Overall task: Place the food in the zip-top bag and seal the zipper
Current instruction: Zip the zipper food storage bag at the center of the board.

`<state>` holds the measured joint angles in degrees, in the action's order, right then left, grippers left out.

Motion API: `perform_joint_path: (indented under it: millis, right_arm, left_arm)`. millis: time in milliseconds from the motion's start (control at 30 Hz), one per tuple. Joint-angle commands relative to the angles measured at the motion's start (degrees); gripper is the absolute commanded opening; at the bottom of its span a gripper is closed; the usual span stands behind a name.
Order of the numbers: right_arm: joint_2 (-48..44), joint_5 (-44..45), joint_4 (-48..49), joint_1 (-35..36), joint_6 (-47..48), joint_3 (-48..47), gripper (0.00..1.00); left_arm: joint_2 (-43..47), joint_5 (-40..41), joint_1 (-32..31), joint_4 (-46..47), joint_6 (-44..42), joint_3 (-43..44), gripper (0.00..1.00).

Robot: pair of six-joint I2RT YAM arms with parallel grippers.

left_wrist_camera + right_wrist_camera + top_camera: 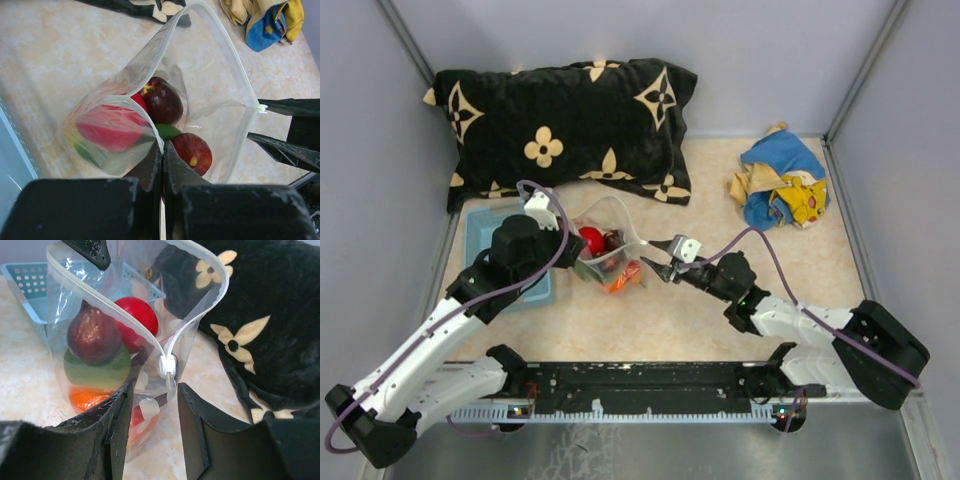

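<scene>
Left hand (163, 150): I see its fingers pressed together, clamped on the near rim of the clear plastic zip-top bag (210, 65).
Right hand (152, 410): fingers apart; the bag's end corner with the small white slider (167, 365) hangs between them, unpinched.
Bag position: upright on the beige marbled table (880, 260), between both hands, just beside the light blue plastic basket (485, 225).
Pale zipper strip (235, 60): unsealed, mouth gaping.
Food: inside the bag I see a red round fruit (135, 320), a dark purple-brown fruit (92, 335), a green piece (97, 372) and an orange piece (85, 397) lowest.
Background: black cushion with cream flowers (560, 120) behind; crumpled blue-and-yellow cloth (780, 185) well apart.
</scene>
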<state>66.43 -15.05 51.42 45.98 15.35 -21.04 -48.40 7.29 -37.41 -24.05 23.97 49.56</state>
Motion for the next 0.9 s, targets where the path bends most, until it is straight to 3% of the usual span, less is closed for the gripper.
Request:
perform_joint_path:
  millis: [0,233,467,533,667,867]
  right_arm:
    - [3.24,-0.88,11.14,-0.44,0.22,-0.7,0.41]
    - [6.11,-1.16,15.24,-0.65,-0.45,-0.65,0.37]
    - [7.96,-2.49,15.45,-0.88,-0.5,-1.72,0.22]
    - [7.41,-2.3,14.4,-0.96,-0.1,-1.82,0.14]
    - [3.1,-2.95,6.95,-1.43,2.0,-3.12,0.0]
    - [-3.04,-4.24,-10.91,-1.85,6.99,-8.25,0.0]
  left_arm:
    - [0.95,-0.38,-0.06,1.82,-0.52,-0.46,0.0]
    - [1.54,-0.08,-0.03,1.9,-0.59,-0.94,0.0]
    - [1.86,-0.07,-0.04,1.95,-0.59,-1.31,0.0]
    - [1.95,0.16,-0.04,2.14,-0.66,-1.25,0.0]
    - [1.63,0.09,-0.04,2.26,-1.06,-1.26,0.0]
    - [2.13,2.53,-0.06,1.46,-2.59,-0.26,0.03]
